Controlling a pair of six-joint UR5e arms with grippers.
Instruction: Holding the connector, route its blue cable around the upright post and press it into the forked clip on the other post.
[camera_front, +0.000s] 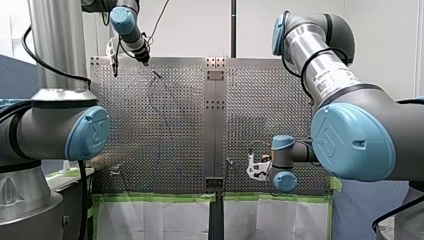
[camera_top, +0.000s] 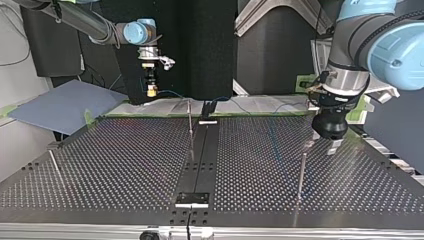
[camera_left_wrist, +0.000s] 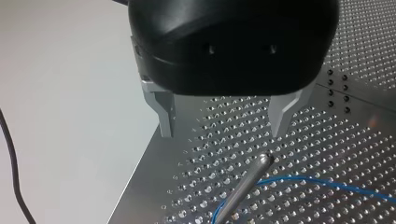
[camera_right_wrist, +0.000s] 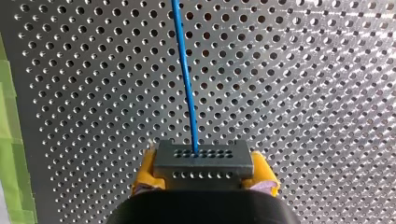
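My right fingers, yellow-padded, are clamped on the connector, which sits squarely between them. The cable runs straight ahead from its face over the table. My left fingers, 2 bare metal ones, stand apart holding nothing, the post tip just ahead; the cable crosses near that post

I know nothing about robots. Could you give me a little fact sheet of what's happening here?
left jaws: open, empty, over a post
right jaws: shut on connector
connector: grey block between yellow pads
cable: blue, leaves connector, runs over table, passes the post
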